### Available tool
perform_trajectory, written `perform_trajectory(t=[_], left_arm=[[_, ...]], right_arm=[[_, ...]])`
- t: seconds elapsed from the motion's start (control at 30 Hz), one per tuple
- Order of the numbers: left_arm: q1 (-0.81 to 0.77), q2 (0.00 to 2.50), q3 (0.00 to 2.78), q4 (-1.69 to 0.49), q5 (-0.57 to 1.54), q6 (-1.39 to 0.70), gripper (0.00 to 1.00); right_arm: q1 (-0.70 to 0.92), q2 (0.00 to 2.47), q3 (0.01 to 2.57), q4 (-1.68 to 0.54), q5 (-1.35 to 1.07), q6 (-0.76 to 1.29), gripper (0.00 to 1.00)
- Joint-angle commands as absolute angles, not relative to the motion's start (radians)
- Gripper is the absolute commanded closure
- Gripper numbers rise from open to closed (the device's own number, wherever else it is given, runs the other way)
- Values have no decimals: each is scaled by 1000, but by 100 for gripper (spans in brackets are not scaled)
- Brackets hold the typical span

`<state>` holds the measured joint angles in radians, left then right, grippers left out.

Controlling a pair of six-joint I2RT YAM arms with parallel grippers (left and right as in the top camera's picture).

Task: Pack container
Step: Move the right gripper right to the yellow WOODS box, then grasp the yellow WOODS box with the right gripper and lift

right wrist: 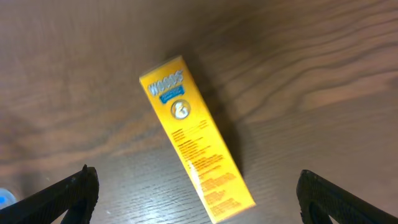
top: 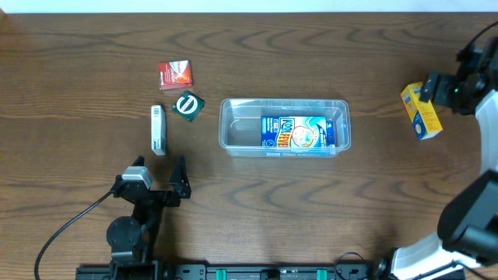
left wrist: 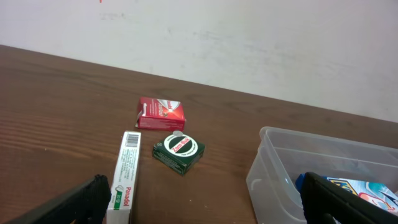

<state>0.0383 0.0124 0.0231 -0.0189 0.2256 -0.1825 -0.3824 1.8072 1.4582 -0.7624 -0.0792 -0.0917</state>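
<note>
The clear plastic container [top: 284, 102] sits at the table's middle with a blue box [top: 299, 132] lying inside. A red box [top: 175, 75], a dark green box [top: 187, 104] and a white Panadol box [top: 158, 129] lie to its left. My left gripper [top: 159, 168] is open and empty, just in front of the white box [left wrist: 124, 177]; the container [left wrist: 273, 180] shows at its right. My right gripper [top: 433, 90] is open above a yellow box [top: 421, 111] at the far right. In the right wrist view the yellow box [right wrist: 198, 140] lies flat between the wide-open fingers [right wrist: 198, 180].
In the left wrist view the red box [left wrist: 160, 113] and the green box [left wrist: 179, 151] lie beyond the white box, with a pale wall behind the table's far edge. Bare wood lies between the container and the yellow box.
</note>
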Motion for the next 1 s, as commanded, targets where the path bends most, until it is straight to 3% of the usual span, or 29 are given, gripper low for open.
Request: perform_trajectory(t=[0.0,0.47,0.77,0.97], left_arm=[[43,11,4,-51,232,-173,2],[43,11,4,-51,232,-173,2],[43,11,4,-51,232,-173,2],[43,11,4,-51,232,-173,2]], right_arm=[[-388,1854,1476,-764,-117,-189,1],[-392,1985,1476,-763,-124,-221,1],[-392,2056,1476,-774,-135,-226,8],[-392,2064,1476,-793,-131,-224,22]])
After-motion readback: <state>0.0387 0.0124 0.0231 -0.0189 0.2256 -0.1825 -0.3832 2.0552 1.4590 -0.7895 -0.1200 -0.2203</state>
